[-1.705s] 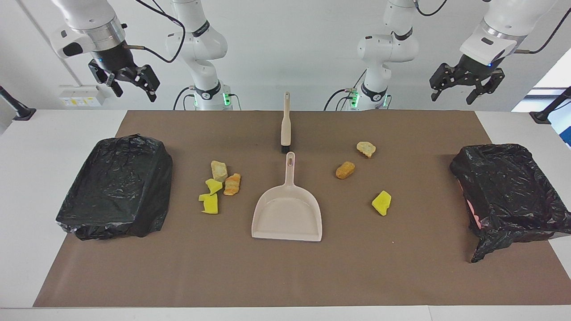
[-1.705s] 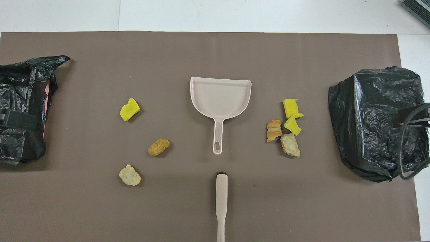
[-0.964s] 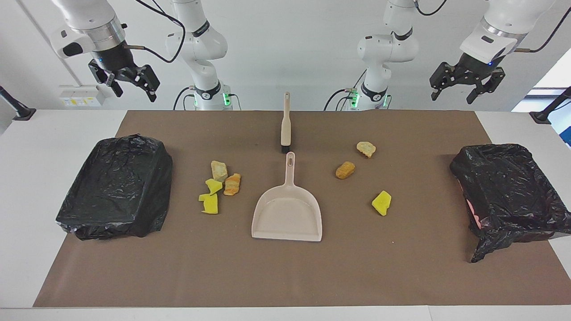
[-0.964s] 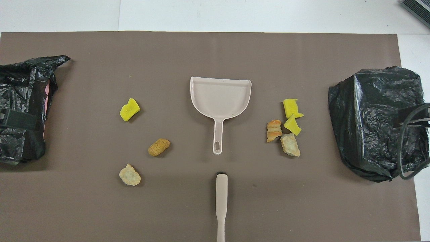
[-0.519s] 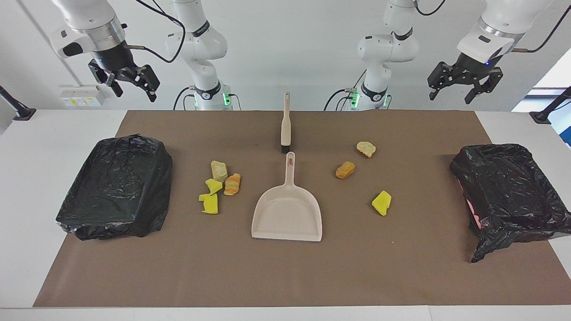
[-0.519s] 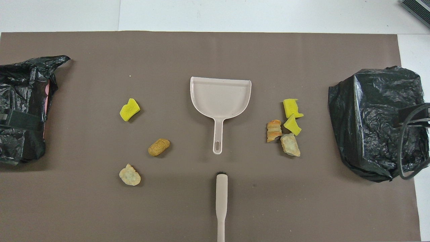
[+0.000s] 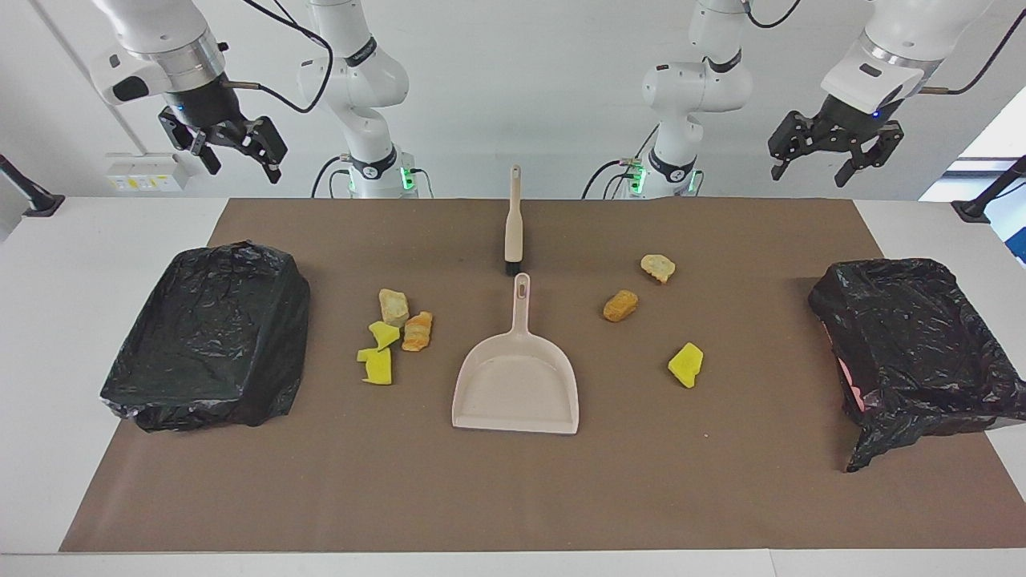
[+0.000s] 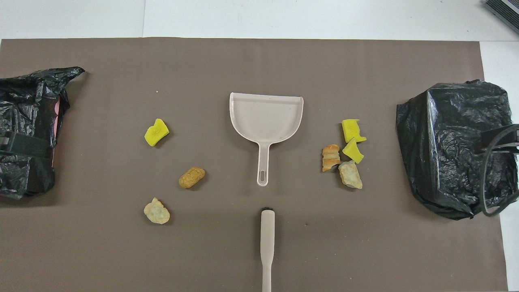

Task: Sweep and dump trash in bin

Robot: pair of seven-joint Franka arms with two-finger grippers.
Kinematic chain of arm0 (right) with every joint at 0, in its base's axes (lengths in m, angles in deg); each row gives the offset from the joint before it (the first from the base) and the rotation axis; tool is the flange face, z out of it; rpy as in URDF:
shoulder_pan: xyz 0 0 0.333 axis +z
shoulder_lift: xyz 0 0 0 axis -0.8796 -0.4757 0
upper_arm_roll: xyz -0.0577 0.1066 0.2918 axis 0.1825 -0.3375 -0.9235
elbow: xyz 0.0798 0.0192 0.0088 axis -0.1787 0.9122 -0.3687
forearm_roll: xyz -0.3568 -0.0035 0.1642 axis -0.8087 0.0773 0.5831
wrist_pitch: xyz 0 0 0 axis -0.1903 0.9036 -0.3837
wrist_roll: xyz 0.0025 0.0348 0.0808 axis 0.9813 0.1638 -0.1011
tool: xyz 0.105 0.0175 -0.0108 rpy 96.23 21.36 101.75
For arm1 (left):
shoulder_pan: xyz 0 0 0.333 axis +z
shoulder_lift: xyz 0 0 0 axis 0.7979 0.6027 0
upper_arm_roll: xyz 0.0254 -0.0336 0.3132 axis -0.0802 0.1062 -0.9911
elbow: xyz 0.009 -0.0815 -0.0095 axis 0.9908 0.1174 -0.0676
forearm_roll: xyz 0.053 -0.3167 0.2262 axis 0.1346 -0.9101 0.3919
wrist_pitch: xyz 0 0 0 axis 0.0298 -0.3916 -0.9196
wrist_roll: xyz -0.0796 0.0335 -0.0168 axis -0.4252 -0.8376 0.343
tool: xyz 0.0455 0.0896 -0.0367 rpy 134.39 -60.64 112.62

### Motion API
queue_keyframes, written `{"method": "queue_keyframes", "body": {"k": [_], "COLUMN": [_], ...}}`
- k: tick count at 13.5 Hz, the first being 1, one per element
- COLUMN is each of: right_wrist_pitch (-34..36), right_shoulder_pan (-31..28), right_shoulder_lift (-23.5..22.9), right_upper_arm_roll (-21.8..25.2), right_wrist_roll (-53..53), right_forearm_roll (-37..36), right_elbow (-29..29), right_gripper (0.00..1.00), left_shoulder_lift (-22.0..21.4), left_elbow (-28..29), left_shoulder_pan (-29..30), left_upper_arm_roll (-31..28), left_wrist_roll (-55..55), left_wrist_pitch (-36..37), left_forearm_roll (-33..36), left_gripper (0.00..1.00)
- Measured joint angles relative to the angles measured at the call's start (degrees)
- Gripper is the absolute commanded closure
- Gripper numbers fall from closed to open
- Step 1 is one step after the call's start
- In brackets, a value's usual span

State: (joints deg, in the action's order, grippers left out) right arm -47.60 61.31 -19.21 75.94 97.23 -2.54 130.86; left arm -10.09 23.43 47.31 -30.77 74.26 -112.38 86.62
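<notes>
Trash [image 7: 398,332] beside empty dustpan [image 7: 517,385]

No writing can be read anywhere — no labels, brands, numbers or signs on anything in view.

One camera sat high across the table, facing the robots and taking in both arms. The other looked steeply down from above the robots' end. The two stood half a turn apart, each well back, and shared the brown mat [image 7: 513,481], dustpan [image 7: 517,389] and brush [image 8: 267,243].
</notes>
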Motion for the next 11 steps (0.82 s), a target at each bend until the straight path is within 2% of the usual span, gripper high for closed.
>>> {"method": "queue_keyframes", "body": {"k": [8,11], "right_wrist_pitch": [-0.3,-0.7], "right_shoulder_pan": [-0.1,0.0], "right_shoulder_lift": [0.0,0.4], "right_upper_arm_roll": [0.2,0.0], "right_wrist_roll": [0.0,0.0], "right_forearm_roll": [0.0,0.0], "right_elbow": [0.0,0.6], "right_gripper": [0.0,0.0], "left_shoulder_lift": [-0.7,-3.4], "left_elbow": [1.2,5.6], "left_shoulder_pan": [0.0,-0.1], "left_upper_arm_roll": [2.4,5.4], "left_wrist_roll": [0.2,3.9], "left_wrist_pitch": [0.0,-2.1], "left_forearm_roll": [-0.1,-0.1], "left_gripper": [0.0,0.0]}}
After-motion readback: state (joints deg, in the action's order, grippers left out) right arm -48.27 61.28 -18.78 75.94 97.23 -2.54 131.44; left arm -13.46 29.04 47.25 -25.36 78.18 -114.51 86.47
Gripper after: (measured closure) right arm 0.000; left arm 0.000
